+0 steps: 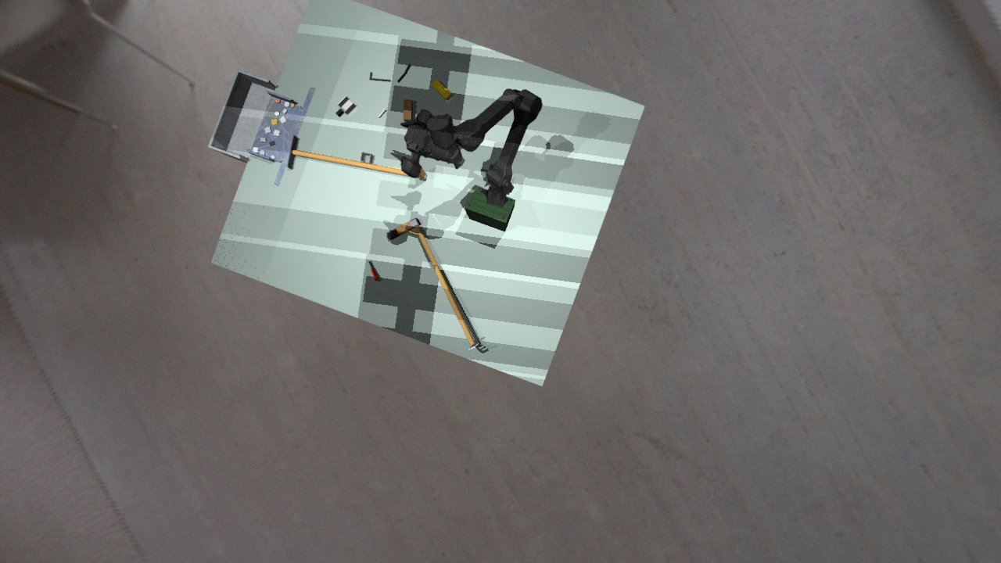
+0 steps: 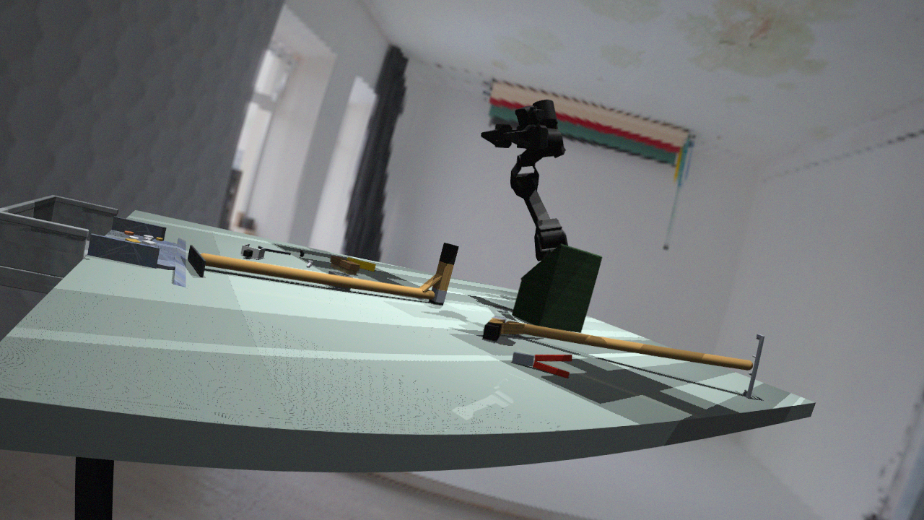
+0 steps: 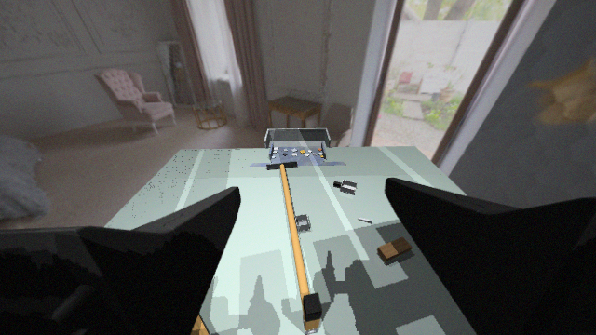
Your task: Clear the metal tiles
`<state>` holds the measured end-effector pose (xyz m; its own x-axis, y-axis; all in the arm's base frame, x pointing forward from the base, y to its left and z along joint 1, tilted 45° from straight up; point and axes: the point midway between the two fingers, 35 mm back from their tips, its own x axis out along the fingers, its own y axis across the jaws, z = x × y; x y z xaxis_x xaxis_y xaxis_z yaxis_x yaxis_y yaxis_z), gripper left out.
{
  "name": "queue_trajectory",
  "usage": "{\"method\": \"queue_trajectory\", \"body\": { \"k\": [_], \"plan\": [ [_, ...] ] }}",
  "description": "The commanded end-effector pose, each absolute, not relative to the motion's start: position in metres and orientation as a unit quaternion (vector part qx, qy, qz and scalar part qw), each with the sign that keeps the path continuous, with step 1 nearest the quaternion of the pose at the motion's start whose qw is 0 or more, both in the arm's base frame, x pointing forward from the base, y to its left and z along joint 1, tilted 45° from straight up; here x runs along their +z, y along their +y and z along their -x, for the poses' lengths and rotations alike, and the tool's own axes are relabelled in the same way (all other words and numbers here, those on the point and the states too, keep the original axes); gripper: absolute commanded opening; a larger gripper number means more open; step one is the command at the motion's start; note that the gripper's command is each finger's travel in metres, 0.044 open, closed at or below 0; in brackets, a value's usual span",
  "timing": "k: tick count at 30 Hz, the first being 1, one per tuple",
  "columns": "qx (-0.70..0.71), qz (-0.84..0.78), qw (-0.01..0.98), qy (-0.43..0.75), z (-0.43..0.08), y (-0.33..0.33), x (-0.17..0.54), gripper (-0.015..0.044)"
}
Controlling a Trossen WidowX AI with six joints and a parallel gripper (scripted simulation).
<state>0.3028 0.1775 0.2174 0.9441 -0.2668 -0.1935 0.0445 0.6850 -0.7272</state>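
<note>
My gripper [image 1: 397,138] [image 2: 486,135] [image 3: 312,189] is open and empty, high above the table. The long scraper [image 1: 349,161] [image 2: 310,276] [image 3: 290,209] lies on the table below it; its flat black blade is at the near mouth of the steel bench plate, and its upright black-capped grip is at the arm's end. The bench plate [image 1: 290,126] [image 2: 169,255] [image 3: 303,159] has side walls and flared wings. Several white, grey and orange tiles [image 1: 273,121] [image 2: 132,240] [image 3: 303,152] lie on it. The catch box [image 1: 231,129] [image 2: 42,242] [image 3: 298,136] adjoins its far end; its contents are unclear.
A rake [image 1: 447,287] [image 2: 633,347] lies nearer the arm's green base [image 1: 489,209] [image 2: 561,290], with red-handled pliers [image 1: 374,271] beside it. A grey bracket [image 1: 367,158] [image 3: 303,222] sits close beside the scraper handle. A brown block [image 1: 408,109] [image 3: 395,249] and yellow block [image 1: 441,90] lie on the other side.
</note>
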Motion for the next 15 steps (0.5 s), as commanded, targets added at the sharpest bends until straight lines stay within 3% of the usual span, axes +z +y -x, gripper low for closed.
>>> {"method": "queue_trajectory", "body": {
  "k": [1,15],
  "plan": [
    [-0.090,0.388,0.904,0.156,-0.314,0.179,0.216,0.0440],
    [-0.108,0.394,0.890,0.202,-0.355,0.177,0.206,0.0440]
  ]
}}
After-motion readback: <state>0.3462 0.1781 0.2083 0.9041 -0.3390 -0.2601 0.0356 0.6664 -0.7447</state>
